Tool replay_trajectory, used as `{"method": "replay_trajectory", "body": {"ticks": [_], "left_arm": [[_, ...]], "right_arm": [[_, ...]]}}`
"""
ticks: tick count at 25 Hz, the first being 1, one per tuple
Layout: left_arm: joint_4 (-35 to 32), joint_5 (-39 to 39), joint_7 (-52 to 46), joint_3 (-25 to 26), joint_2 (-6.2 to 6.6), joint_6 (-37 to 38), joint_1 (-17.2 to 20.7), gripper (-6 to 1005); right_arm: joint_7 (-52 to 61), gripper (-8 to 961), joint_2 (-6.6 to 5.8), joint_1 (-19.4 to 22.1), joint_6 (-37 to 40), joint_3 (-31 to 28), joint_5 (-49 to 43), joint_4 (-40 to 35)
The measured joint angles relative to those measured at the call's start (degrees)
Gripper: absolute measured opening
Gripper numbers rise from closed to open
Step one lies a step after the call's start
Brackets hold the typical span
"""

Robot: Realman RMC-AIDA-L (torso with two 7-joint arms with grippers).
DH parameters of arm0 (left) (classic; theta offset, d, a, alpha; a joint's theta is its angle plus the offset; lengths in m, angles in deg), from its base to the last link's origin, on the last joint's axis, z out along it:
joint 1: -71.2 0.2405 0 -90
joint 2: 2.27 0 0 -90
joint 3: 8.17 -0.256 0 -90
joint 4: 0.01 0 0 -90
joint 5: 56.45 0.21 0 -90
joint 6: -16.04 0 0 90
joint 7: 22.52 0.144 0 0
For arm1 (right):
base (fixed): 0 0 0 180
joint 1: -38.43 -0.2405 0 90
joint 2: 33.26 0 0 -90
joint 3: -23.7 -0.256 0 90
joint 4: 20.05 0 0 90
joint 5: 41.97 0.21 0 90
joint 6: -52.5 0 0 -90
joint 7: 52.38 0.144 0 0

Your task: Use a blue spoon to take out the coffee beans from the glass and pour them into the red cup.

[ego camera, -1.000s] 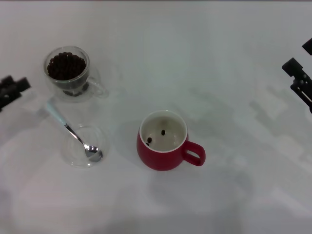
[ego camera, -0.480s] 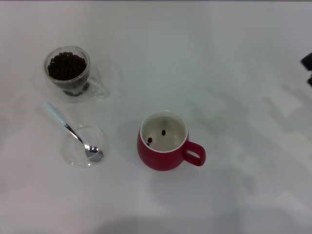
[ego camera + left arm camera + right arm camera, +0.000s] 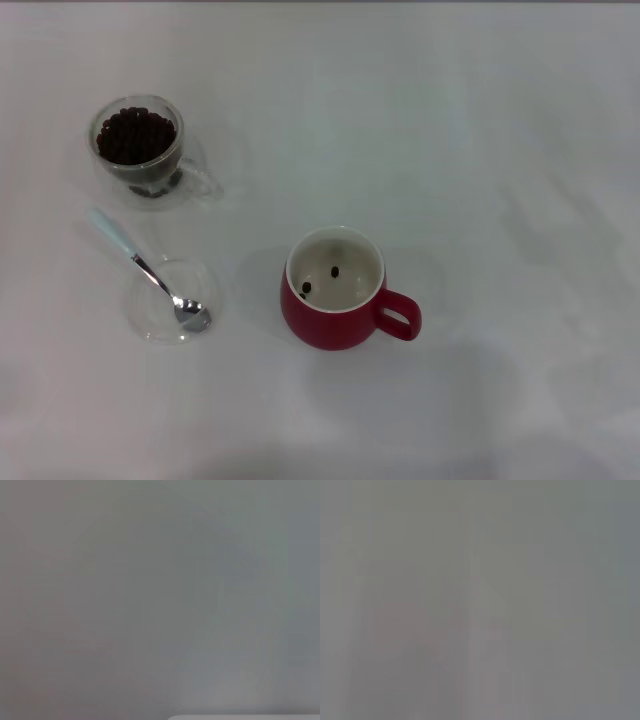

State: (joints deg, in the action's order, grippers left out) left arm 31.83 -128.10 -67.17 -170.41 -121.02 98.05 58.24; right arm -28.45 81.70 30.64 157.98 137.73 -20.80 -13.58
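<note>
My head view shows the white table (image 3: 480,130). The red cup (image 3: 335,305) stands near centre, handle to the right, two coffee beans (image 3: 334,271) inside. The glass (image 3: 140,150), far left, is full of beans. The blue spoon (image 3: 150,272) lies near-left, bowl in a clear saucer (image 3: 172,300). Both wrist views show only blank grey. Neither set of my fingers is visible; I cannot tell their state.

No part of the robot visible.
</note>
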Motion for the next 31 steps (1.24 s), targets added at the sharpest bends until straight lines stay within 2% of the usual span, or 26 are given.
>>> {"method": "replay_trajectory", "body": {"ticks": [6, 31], "left_arm": [[-1.4, -1.3, 2.0, 0.1, 0.00, -1.7, -0.4, 627], [-5.7, -3.0, 5.3, -0.4, 0.08, -2.5, -0.8, 626]], "right_arm": [[-0.2, 638, 0.00, -0.2, -2.2, -0.2, 0.1, -0.5], [-3.0, 638, 0.00, -1.1, -1.0, 0.2, -0.3, -2.8]]}}
